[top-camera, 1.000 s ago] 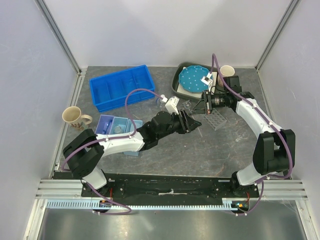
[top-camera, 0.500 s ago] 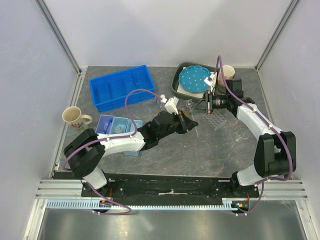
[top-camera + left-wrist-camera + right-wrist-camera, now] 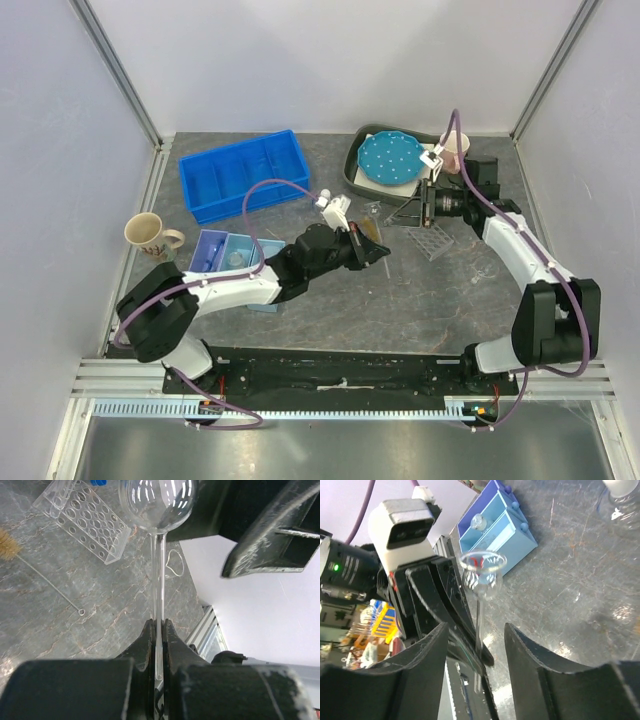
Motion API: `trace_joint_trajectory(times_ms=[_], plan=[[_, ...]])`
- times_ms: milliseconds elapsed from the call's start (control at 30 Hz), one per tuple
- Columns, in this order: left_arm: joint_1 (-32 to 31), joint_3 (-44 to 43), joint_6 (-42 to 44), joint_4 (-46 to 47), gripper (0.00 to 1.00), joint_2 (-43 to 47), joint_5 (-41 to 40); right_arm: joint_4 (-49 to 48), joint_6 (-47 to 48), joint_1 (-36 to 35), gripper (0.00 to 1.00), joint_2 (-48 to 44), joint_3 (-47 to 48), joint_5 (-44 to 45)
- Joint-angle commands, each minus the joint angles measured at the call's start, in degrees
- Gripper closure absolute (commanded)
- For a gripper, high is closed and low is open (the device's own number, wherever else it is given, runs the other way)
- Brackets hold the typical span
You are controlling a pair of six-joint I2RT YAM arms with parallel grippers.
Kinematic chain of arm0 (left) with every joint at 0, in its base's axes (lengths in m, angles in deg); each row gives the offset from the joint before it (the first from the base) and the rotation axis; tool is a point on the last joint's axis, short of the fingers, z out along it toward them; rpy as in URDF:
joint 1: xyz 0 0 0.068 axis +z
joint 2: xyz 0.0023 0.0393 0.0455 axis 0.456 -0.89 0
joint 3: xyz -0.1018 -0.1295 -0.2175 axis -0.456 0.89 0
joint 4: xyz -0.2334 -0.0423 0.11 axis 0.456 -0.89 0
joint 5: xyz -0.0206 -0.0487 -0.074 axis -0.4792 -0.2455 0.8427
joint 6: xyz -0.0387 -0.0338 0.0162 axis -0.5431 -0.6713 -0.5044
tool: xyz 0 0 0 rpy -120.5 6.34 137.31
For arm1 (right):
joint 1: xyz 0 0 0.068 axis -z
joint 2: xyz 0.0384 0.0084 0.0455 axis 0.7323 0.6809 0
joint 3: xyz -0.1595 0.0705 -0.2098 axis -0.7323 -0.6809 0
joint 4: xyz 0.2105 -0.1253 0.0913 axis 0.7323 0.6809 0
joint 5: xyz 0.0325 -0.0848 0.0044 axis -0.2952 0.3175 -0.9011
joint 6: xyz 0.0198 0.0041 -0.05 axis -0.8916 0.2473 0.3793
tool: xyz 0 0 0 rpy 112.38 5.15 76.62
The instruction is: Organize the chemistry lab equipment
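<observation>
My left gripper [image 3: 159,630] is shut on the thin stem of a clear glass funnel [image 3: 157,502], whose round bulb points away from me. In the top view this gripper [image 3: 376,250] is at mid-table, with the funnel [image 3: 372,209] held above the table. My right gripper [image 3: 480,655] is open, its jaws either side of the funnel [image 3: 481,575] without touching it; in the top view it [image 3: 403,213] sits just right of the bulb. A clear tube rack [image 3: 432,241] lies below it. A wire-handled brush [image 3: 50,580] lies on the table.
A light-blue organizer [image 3: 228,255] holding a small glass piece sits behind my left arm. A blue tray [image 3: 240,175] is at the back left, a beige mug [image 3: 148,234] at the left, and a polka-dot plate [image 3: 390,157] and a pink mug [image 3: 455,148] at the back right. A clear flask [image 3: 483,272] stands behind my left gripper.
My right arm has drawn back a little to the right, away from the funnel bulb. My left arm has shifted slightly left, the funnel stem now gripped in its jaws.
</observation>
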Motion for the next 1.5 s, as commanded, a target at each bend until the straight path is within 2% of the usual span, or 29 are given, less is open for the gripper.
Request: trace_joint_trajectory(times_ms=[0, 133, 200, 233, 300, 333, 367, 433, 467, 500, 533, 633, 800, 967, 1233, 1467], plan=[[2.59, 2.93, 2.01, -1.25, 0.98, 7.09, 4.24, -1.81, 4.93, 3.28, 0.42, -5.67, -0.97, -4.30], [7.07, 5.04, 4.38, -7.75, 0.98, 13.41, 9.61, -1.46, 10.47, 7.49, 0.36, -9.98, -3.33, -3.77], [12.07, 4.78, 7.26, -12.58, 0.98, 17.71, 14.26, -1.28, 14.33, 10.22, 0.33, -11.91, -5.44, -2.90], [16.44, 4.26, 8.59, -19.39, 0.98, 18.95, 15.93, -1.19, 14.78, 11.18, 0.32, -12.44, -6.32, -2.46], [21.64, 1.01, 14.10, -27.07, 0.98, 21.41, 21.18, -0.14, 20.22, 13.47, 0.29, -12.97, -8.87, -1.06], [27.15, -0.22, 16.31, -35.28, 0.98, 21.86, 22.70, 0.39, 21.89, 14.09, 0.29, -12.97, -9.57, -0.87], [29.81, -2.84, 18.60, -38.67, 0.98, 22.12, 23.93, 2.31, 23.21, 15.23, 0.29, -13.06, -10.28, -0.52], [36.74, -5.93, 26.07, -46.14, 0.98, 21.08, 25.17, 7.65, 31.63, 15.76, 0.27, -13.06, -8.97, 2.63], [38.87, -8.73, 28.35, -51.83, 0.98, 20.29, 24.91, 13.17, 34.36, 15.94, 0.27, -13.06, -7.23, 3.60], [41.07, -9.80, 31.51, -53.54, 0.98, 19.58, 24.65, 15.14, 38.39, 16.03, 0.27, -13.06, -6.60, 4.13], [45.09, -10.59, 32.58, -54.52, 0.98, 17.92, 24.73, 16.20, 39.21, 16.11, 0.27, -13.06, -6.59, 4.49], [51.35, -14.19, 35.31, -56.37, 0.98, 14.76, 23.33, 17.35, 41.06, 16.38, 0.27, -14.29, -7.47, 6.06], [54.97, -22.01, 39.62, -59.35, 0.98, 7.29, 12.71, 17.70, 41.77, 16.73, 0.27, -15.26, -7.65, 6.86], [58.05, -31.86, 43.14, -61.38, 0.98, -3.86, 3.49, 18.15, 42.47, 16.99, 0.27, -14.91, -7.73, 7.39], [61.30, -43.64, 45.78, -66.83, 0.98, -15.40, -2.49, 19.20, 43.09, 16.99, 0.26, -13.59, -7.47, 6.51], [62.36, -50.14, 46.66, -70.16, 0.96, -22.26, -3.04, 19.46, 43.44, 17.08, 0.27, -13.41, -7.56, 5.90]])
